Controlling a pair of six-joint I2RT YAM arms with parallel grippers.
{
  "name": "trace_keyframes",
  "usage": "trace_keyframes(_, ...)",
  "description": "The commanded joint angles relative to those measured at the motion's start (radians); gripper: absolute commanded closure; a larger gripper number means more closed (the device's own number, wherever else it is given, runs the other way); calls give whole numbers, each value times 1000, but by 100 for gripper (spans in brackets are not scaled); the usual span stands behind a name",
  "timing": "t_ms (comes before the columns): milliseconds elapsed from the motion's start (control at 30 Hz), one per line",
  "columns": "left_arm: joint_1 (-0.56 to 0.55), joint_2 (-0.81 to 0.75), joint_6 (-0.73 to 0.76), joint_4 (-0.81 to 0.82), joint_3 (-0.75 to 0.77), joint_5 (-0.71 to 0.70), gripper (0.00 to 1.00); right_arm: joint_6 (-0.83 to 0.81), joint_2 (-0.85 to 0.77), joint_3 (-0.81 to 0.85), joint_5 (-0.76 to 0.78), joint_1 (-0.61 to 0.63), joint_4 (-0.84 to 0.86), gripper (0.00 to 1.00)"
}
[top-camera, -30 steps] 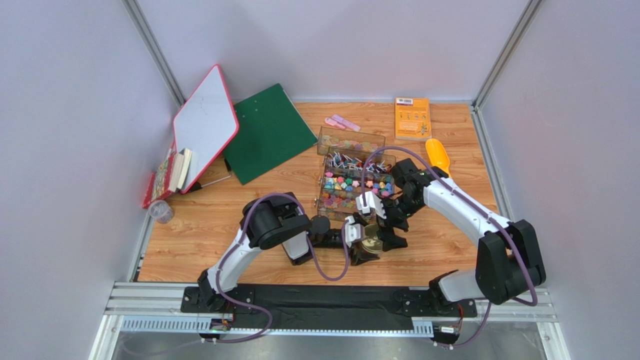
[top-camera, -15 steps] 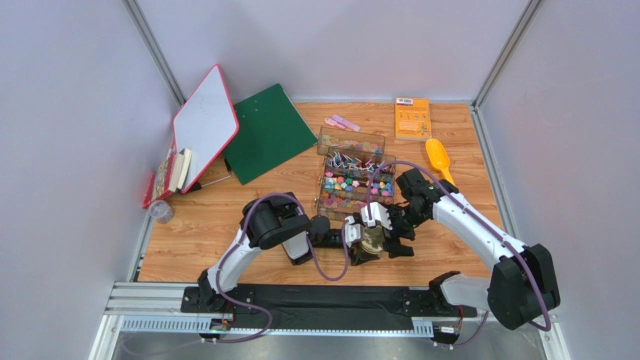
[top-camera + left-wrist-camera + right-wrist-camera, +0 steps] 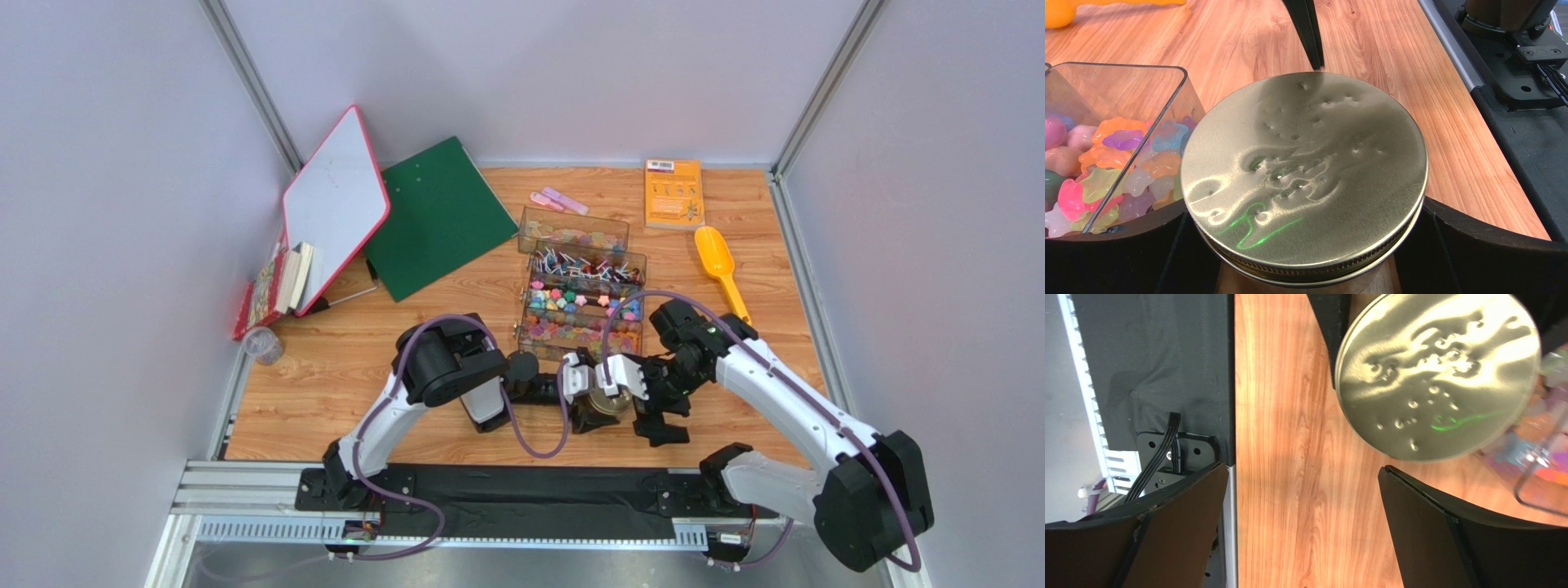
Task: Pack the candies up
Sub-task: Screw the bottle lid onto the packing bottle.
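While the left gripper (image 3: 1306,214) is clasping the jar (image 3: 604,395) under its gold lid (image 3: 1303,165), fingers pressing in from both sides, the candies (image 3: 1106,165) are lying in the clear box (image 3: 1183,75) at the left of that frame, just beside the lid. The right gripper (image 3: 1303,527) is hovering spread wide and empty, with the lid sitting at the upper right of its view and candies at the right edge.

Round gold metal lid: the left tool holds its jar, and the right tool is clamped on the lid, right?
No. The right wrist view shows the right tool open and clear of the round gold metal lid, not clamped on it. The left tool does hold the jar.
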Motion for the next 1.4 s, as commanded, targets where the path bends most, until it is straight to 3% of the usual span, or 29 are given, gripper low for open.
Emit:
trace_keyframes(0, 7, 86, 63, -171, -36, 0, 100, 31, -70, 65, 43, 5, 15, 0)
trace_keyframes(633, -2, 83, 112, -199, -41, -24, 100, 22, 218, 217, -63, 6, 149, 0)
trace_keyframes(1067, -2, 82, 115, -199, -41, -35, 100, 16, 253, 204, -109, 32, 109, 0)
trace_keyframes(1367, -2, 82, 110, -200, -39, -41, 100, 39, 192, 142, -70, 40, 100, 0)
